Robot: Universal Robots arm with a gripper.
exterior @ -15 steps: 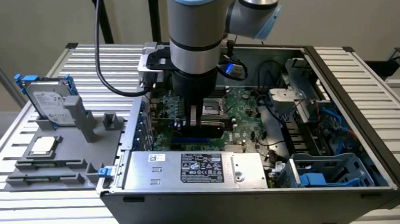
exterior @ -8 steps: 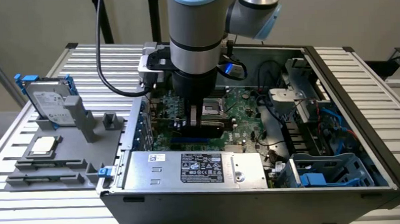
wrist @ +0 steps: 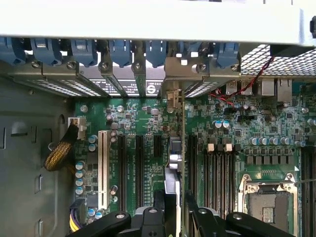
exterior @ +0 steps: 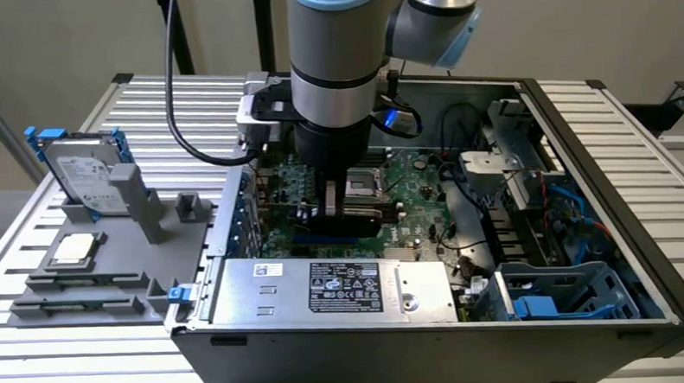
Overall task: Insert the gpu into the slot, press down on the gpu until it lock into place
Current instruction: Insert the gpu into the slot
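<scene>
Green motherboard (wrist: pixel 148 128) seen from above | thin gpu (wrist: pixel 183 148) standing edge-on among black slots | gripper (wrist: pixel 174 210) fingers apart either side of it | white slot (wrist: pixel 102 170) nearby

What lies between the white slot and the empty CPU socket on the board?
In the wrist view: black slots, the gpu standing edge-on, then black memory slots.

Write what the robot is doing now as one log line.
gripper: down inside the case, over the gpu | gpu: upright on edge at the slot | lock: cannot tell
</scene>
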